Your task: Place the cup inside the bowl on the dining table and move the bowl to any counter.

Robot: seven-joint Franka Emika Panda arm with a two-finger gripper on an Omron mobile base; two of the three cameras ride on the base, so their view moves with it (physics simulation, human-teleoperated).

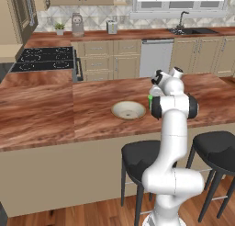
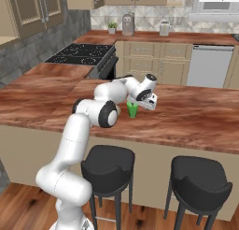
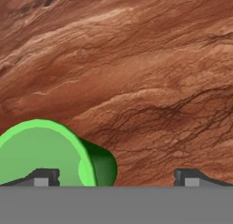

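Your gripper (image 3: 116, 175) hangs over the table (image 3: 136, 59), jaws apart; cup (image 3: 50, 152) upright just below, toward one fingertip (image 3: 41, 176).

No readable text, labels or numbers anywhere.

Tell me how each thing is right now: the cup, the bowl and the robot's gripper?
cup: upright on the dining table, not in the bowl.
bowl: right way up on the table, with nothing in it.
gripper: open, right above the cup, holding nothing.
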